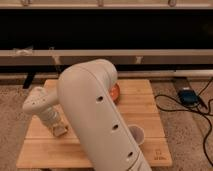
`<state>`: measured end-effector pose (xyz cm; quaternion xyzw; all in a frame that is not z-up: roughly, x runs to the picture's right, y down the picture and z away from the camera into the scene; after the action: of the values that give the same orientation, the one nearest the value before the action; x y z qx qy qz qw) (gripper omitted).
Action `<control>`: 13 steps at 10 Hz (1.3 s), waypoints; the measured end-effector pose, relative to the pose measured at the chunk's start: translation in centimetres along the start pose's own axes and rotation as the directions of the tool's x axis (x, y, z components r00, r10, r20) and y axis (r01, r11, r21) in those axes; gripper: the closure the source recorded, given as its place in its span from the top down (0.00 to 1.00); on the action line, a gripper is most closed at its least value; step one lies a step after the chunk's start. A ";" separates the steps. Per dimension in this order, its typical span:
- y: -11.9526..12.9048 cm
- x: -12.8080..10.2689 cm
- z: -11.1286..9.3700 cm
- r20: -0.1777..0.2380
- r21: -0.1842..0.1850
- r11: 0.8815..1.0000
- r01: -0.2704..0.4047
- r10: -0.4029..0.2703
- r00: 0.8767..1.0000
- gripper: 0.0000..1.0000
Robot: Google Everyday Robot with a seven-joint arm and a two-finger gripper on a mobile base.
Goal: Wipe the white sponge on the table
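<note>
The table (pixel 145 107) is a low square one with a light slatted wood top, in the middle of the camera view. My gripper (pixel 56 126) hangs at its left side, pointing down at the top. The white sponge (pixel 61 131), a small beige block, sits at the gripper's lower end against the wood, with the gripper shut on it. My thick white arm (pixel 95 115) crosses the foreground and hides the table's middle and front.
An orange round object (pixel 115 92) lies behind the arm near the table's back. A white cup (pixel 136 135) stands at the front right, near a dark logo (pixel 158 155). On the carpet to the right are a blue device (pixel 188 96) and black cables (pixel 167 104).
</note>
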<state>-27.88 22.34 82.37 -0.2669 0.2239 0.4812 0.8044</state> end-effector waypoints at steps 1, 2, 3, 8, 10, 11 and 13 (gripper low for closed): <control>-0.3 0.1 0.0 -0.003 0.004 1.000 -0.002 0.002 1.000 0.00; -0.7 0.4 0.0 -0.002 -0.006 1.000 -0.018 0.018 1.000 0.00; -1.9 0.8 0.0 -0.001 -0.018 0.999 -0.050 0.050 0.999 0.00; -13.2 4.9 -1.0 0.027 -0.133 0.970 -0.202 0.207 0.978 0.00; -15.3 5.4 -1.2 0.028 -0.151 0.964 -0.221 0.227 0.973 0.00; -15.9 5.0 -1.2 0.029 -0.156 0.962 -0.226 0.233 0.972 0.00; -16.0 3.6 -1.3 0.022 -0.145 0.965 -0.220 0.225 0.974 0.00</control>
<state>-12.14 17.59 82.61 -0.2872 0.2025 0.5881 0.7284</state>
